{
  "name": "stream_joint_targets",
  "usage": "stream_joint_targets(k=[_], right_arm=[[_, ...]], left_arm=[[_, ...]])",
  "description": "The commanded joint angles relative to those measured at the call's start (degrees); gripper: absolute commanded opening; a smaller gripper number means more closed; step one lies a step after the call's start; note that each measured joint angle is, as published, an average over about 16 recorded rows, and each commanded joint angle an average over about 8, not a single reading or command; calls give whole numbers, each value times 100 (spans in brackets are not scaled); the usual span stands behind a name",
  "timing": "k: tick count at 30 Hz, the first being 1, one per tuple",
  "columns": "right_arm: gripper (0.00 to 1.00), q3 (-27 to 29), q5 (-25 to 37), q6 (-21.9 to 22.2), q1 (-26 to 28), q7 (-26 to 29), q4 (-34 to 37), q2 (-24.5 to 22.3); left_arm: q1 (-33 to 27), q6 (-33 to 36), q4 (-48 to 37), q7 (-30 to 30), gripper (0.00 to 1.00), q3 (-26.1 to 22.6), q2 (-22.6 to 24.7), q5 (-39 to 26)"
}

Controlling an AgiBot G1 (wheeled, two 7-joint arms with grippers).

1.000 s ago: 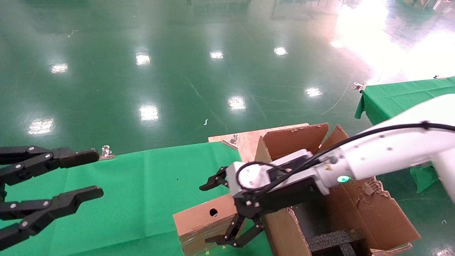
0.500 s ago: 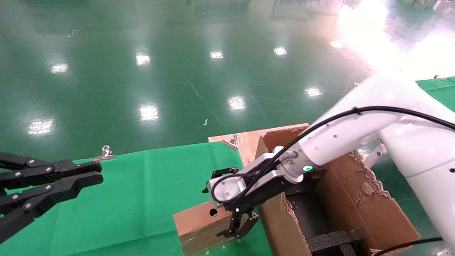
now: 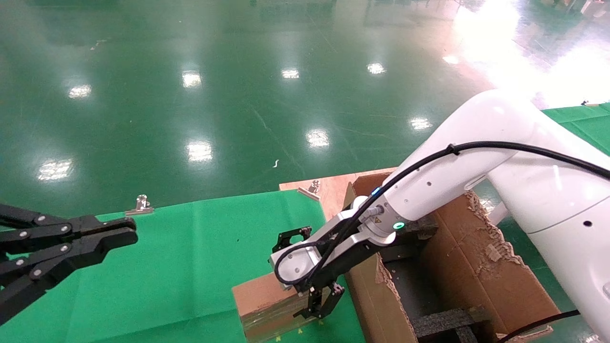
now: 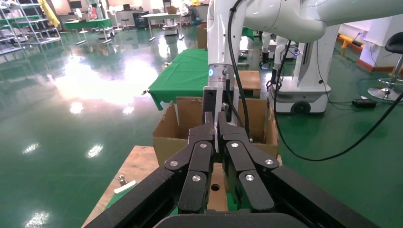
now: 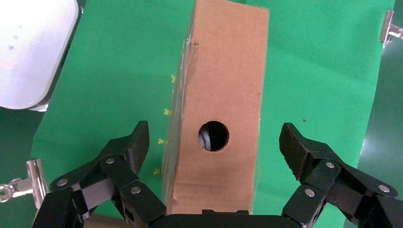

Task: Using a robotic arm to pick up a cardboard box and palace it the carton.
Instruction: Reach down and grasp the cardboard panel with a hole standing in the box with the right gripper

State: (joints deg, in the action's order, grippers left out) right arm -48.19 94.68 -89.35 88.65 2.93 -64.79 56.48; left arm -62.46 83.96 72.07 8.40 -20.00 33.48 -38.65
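Over the cardboard box the right gripper hangs spread wide — box looks light, stiff — best pinched across its long sides.

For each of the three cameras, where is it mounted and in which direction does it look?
Head view: on the robot's head, looking forward and down at the green cloth; shows the white right arm, its right gripper over the cardboard box, the carton, and the left gripper.
Left wrist view: on the left wrist, looking past its shut fingers toward the carton.
Right wrist view: on the right wrist, looking down; open fingers either side of the cardboard box.
Shared: head and right wrist views both show the box.
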Motion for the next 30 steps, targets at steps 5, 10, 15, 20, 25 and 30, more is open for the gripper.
stream_joint_targets(k=[5, 10, 15, 20, 25, 30], right_arm=[[0, -5, 1, -5, 3, -3, -3, 1], [0, 16, -18, 0, -11, -2, -4, -13], [0, 31, -31, 4, -21, -1, -5, -23], [0, 40, -41, 6, -28, -1, -5, -30], [0, 45, -46, 9, -31, 1, -5, -33], [0, 49, -50, 8, -33, 6, -5, -35]], left_arm=[[0, 0, 0, 0, 100, 0, 0, 1], [0, 0, 0, 0, 100, 0, 0, 1], [0, 0, 0, 0, 100, 0, 0, 1], [0, 0, 0, 0, 100, 0, 0, 1], [0, 0, 0, 0, 100, 0, 0, 1], [0, 0, 0, 0, 100, 0, 0, 0]])
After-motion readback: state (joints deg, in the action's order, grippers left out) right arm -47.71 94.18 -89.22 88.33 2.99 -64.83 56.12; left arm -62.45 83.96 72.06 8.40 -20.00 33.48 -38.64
